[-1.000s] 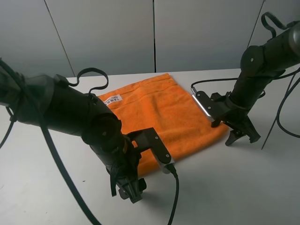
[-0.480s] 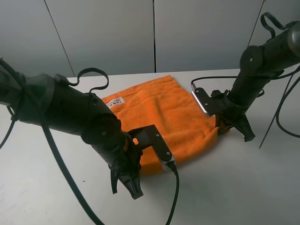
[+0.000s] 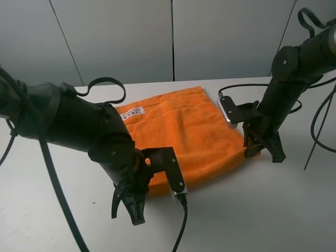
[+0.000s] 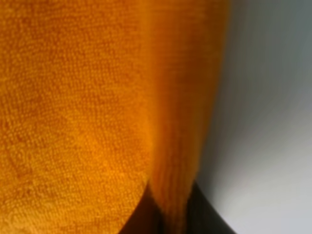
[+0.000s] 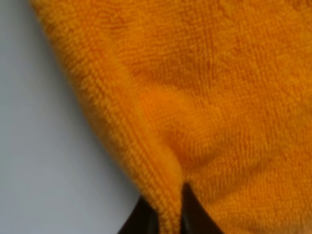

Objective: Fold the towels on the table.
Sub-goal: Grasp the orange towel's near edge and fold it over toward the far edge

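**Item 1: towel (image 3: pixel 186 131).** One bright orange terry cloth, roughly square. It lies spread over the middle of the white surface (image 3: pixel 262 210), which is far larger than the cloth. Its small white label (image 3: pixel 132 112) sits at the far left corner, print up. Most of the cloth lies flat. Its near left corner is hidden from you behind the left arm in the high view.

**Item 2: right claw (image 3: pixel 258 149).** It points down at the towel's near right corner and is clenched on it, with a tab of orange showing at the dark tips. In your right wrist view the claw (image 5: pixel 168 219) nips the towel's (image 5: pixel 209 97) thick hem between two dark fingertips (image 5: pixel 141 222). Bare surface (image 5: pixel 44 146) lies just beside the hem. You cannot tell whether the corner is clear of the surface.

**Item 3: left claw (image 3: pixel 134 212).** It points down at the towel's near left edge. The high view hides the grip from you. Your left wrist view shows the claw (image 4: pixel 170 219) clenched on a ridge of the towel (image 4: pixel 73 97), squeezed between dark fingertips (image 4: pixel 139 219), with white surface (image 4: pixel 263 122) alongside.

**Item 4: cables.** One black cable (image 3: pixel 181 226) trails from the left arm's wrist across the near surface. Another (image 3: pixel 239 88) crosses the far surface behind the right arm.

**Item 5: wall panels (image 3: pixel 121 37).** Grey, standing behind the surface.
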You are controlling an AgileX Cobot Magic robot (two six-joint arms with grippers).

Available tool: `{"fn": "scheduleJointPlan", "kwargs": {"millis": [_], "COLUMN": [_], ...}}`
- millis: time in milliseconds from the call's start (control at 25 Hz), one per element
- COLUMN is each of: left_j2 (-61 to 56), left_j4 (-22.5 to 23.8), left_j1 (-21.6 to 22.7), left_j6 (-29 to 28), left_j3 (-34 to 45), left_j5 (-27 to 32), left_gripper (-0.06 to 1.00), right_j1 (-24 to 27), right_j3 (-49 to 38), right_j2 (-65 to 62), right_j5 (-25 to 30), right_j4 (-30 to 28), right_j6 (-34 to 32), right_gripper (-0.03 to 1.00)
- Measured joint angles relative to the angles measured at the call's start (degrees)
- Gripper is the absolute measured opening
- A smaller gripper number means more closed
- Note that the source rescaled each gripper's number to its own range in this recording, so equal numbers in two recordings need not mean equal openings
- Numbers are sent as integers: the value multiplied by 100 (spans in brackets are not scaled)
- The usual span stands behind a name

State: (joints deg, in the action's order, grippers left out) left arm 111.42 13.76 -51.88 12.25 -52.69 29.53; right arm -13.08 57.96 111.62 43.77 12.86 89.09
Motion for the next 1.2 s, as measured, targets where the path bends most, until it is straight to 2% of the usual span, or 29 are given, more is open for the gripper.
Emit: {"fn": "scheduleJointPlan", "kwargs": {"millis": [200,400,640,880,1040,1200], "left_j2": [-422,-965,-1441,-1734,-1941,-1963], "left_j4": [789,983,997,973,1192,1299], "left_j1": [26,517,982,1382,1658,1974], "left_j6": [-118,-240,635,1163,1207,1207], "left_j3": [0,0,0,11,11,11], "left_j5": [291,364,632,887,873,545], "left_gripper": [0,0,0,0,0,0], "right_j1": [-5,-5,-29,-640,-1058,-1147], "right_j3": [0,0,0,0,0,0], "right_j2": [-630,-1097,-1412,-1438,-1446,-1446], "right_j5": [190,447,726,686,232,-259], "right_j4": [416,887,1494,1381,726,363], "right_j6": [-265,-508,-659,-1009,-1550,-1817], "right_gripper": [0,0,0,0,0,0]}}
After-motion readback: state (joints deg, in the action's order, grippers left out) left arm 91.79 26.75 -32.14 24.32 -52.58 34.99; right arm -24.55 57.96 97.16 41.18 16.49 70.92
